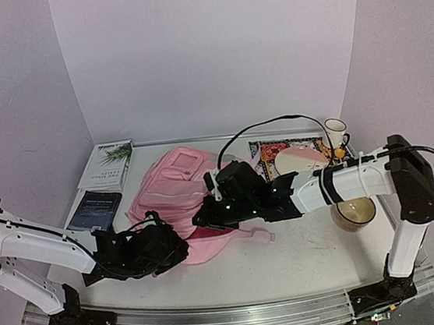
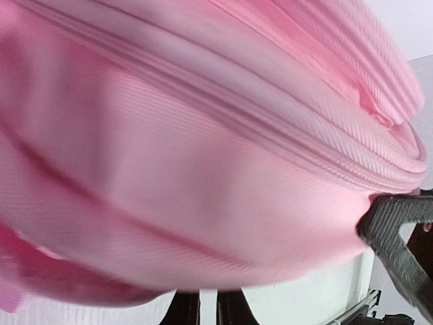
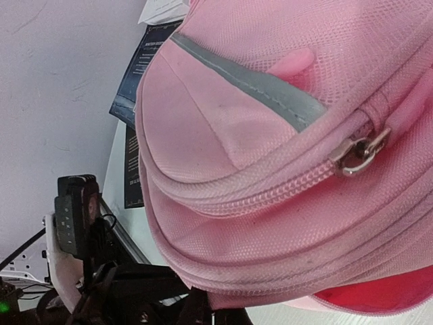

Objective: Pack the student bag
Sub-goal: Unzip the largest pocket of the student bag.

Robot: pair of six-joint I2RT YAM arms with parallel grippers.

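White table holds the bag toward its left edge. Left gripper and right gripper sit at the bag's near side. Whether either is clamped cannot be told.

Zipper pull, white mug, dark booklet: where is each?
zipper pull [image 3: 358, 154], right wrist view, on its metal tab.
white mug [image 1: 336, 131], top view, on its side wall.
dark booklet [image 1: 95, 209], top view, middle of its cover.
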